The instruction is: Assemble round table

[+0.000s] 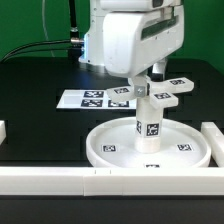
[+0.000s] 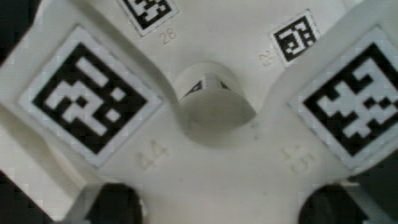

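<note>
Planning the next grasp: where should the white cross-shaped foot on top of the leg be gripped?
Grip the white cross-shaped foot from above, across its central hub: it lies level atop the upright white cylindrical leg, arms spread sideways and free. The pincer already hangs over it.

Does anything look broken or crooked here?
Nothing looks broken or spilled. The leg stands straight up in the middle of the round disc, and the cross-shaped foot sits on top of it under the gripper. The marker board lies flat behind them.
</note>
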`<act>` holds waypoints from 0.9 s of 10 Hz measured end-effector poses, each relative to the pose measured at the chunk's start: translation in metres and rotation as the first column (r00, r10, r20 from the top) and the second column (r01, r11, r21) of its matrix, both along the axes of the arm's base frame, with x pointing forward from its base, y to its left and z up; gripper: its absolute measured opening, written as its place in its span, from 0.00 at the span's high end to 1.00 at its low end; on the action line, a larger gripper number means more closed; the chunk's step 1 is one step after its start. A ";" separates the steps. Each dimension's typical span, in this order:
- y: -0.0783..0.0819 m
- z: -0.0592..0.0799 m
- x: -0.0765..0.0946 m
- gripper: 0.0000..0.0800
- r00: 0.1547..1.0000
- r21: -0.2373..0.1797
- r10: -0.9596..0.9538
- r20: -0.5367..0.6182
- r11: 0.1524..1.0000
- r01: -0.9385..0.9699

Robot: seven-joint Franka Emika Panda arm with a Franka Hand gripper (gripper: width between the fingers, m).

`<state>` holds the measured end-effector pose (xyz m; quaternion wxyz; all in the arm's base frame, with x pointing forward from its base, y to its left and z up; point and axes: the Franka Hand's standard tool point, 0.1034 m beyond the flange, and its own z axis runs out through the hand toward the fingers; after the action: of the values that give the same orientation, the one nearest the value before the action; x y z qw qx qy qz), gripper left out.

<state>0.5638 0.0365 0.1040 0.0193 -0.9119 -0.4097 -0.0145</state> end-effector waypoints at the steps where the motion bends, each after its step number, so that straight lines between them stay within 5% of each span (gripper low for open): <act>1: 0.002 0.000 0.000 0.45 0.992 -0.001 -0.129 -0.005 0.992 0.129; 7: 0.001 -0.001 0.000 0.45 0.773 -0.005 -0.633 -0.034 0.774 0.634; 9: 0.000 -0.001 0.000 0.45 0.622 -0.002 -0.782 -0.048 0.622 0.783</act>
<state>0.5634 0.0366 0.1029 0.0287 -0.9992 0.0278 -0.0052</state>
